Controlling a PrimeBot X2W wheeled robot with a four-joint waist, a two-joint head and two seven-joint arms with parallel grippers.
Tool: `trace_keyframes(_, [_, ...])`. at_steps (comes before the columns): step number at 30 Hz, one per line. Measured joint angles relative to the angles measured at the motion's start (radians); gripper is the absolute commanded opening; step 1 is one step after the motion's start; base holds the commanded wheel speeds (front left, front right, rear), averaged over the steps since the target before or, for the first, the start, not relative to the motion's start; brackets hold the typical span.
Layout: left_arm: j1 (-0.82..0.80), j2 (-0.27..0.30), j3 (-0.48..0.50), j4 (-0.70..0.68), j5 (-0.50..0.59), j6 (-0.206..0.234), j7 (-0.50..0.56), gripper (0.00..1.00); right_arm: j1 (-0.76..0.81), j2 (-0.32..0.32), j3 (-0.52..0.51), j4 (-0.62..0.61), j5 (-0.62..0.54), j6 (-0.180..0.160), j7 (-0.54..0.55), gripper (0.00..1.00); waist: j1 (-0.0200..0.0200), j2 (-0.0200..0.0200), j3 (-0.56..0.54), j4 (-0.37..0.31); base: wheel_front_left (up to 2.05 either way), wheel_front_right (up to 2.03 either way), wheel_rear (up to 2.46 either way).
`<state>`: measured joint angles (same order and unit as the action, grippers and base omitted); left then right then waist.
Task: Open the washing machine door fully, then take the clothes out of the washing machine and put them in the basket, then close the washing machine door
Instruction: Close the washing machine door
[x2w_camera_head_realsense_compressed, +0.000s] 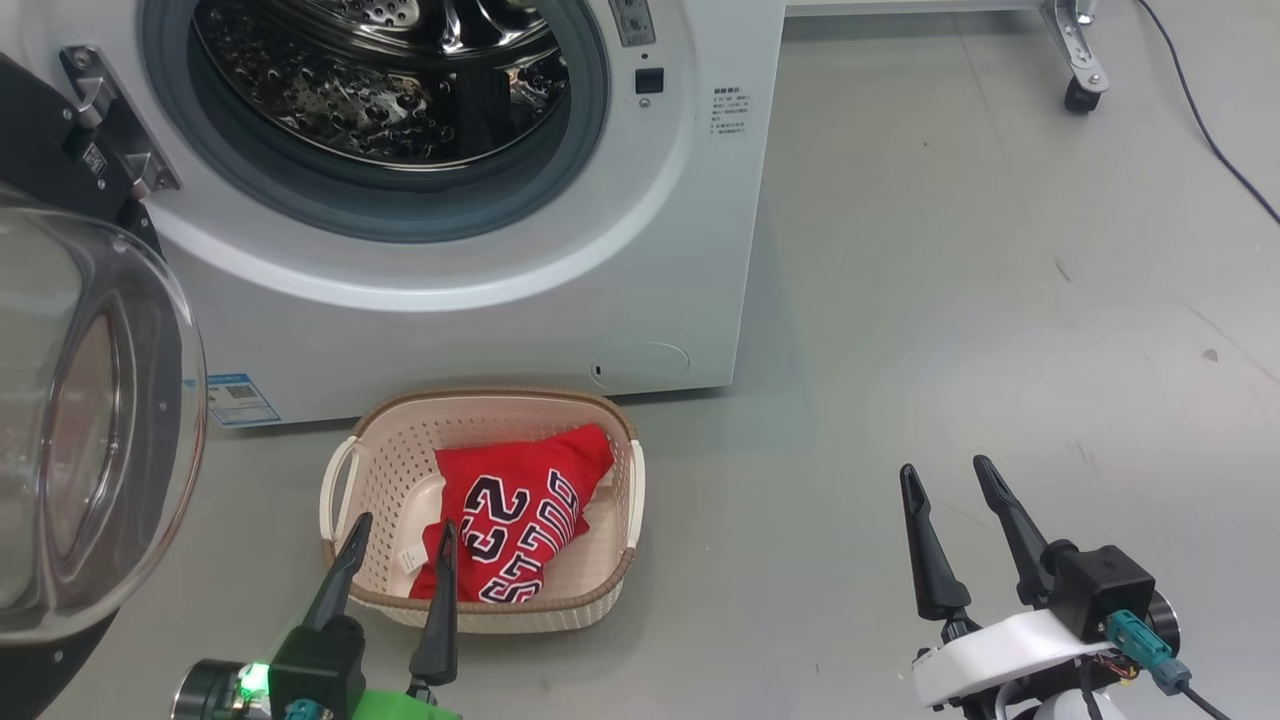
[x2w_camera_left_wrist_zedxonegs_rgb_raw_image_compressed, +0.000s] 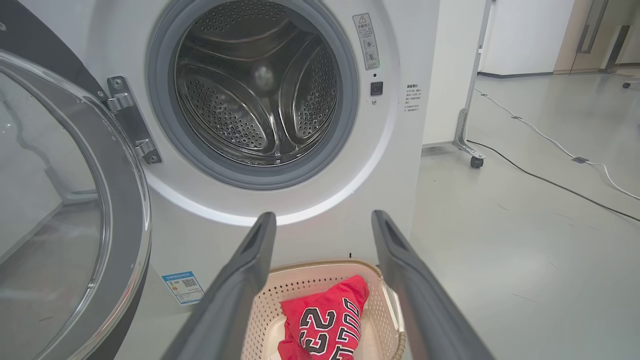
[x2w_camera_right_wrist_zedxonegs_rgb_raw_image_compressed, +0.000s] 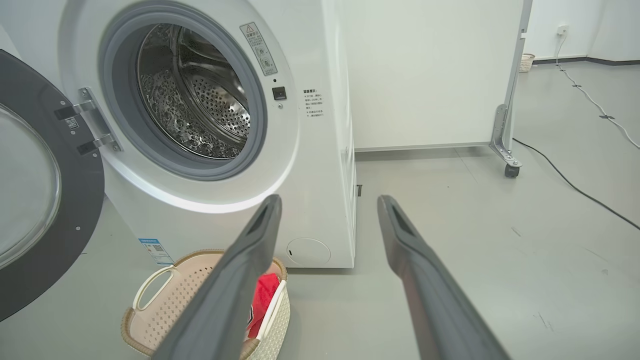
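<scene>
washing machine door (x2w_camera_head_realsense_compressed: 90, 420) stands swung open on its hinge at the left of the washing machine (x2w_camera_head_realsense_compressed: 480, 330), with the steel drum (x2w_camera_head_realsense_compressed: 380, 100) exposed. basket (x2w_camera_head_realsense_compressed: 395, 450) sits on the floor (x2w_camera_head_realsense_compressed: 900, 300), just before the machine's lower front edge. clothes (x2w_camera_head_realsense_compressed: 520, 520), a red jersey with block lettering, lie inside the basket toward its right wall. left gripper (x2w_camera_head_realsense_compressed: 406, 522) hovers over the basket's near rim, fingers spread, released, grasping nothing. right gripper (x2w_camera_head_realsense_compressed: 944, 465) hangs over floor well right of the basket, likewise released.

clothes (x2w_camera_left_wrist_zedxonegs_rgb_raw_image_compressed: 320, 322): 23 | sticker (x2w_camera_left_wrist_zedxonegs_rgb_raw_image_compressed: 366, 41) on washing machine (x2w_camera_left_wrist_zedxonegs_rgb_raw_image_compressed: 300, 210): warning triangle | blue label (x2w_camera_left_wrist_zedxonegs_rgb_raw_image_compressed: 182, 286): QR code
</scene>
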<state>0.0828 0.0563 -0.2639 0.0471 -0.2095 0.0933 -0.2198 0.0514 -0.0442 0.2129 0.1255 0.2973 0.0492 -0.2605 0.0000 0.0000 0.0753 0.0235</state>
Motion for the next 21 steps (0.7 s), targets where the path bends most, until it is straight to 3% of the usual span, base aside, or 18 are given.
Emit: trace_keyframes(21, [0.000, 0.002, -0.001, -0.014, 0.000, 0.000, 0.000, 1.00, 0.000, 0.000, 0.002, 0.001, 0.003, -0.001, 0.000, 1.00, 0.0000, 0.0000, -0.006, -0.003, -0.54, 0.54, 0.00])
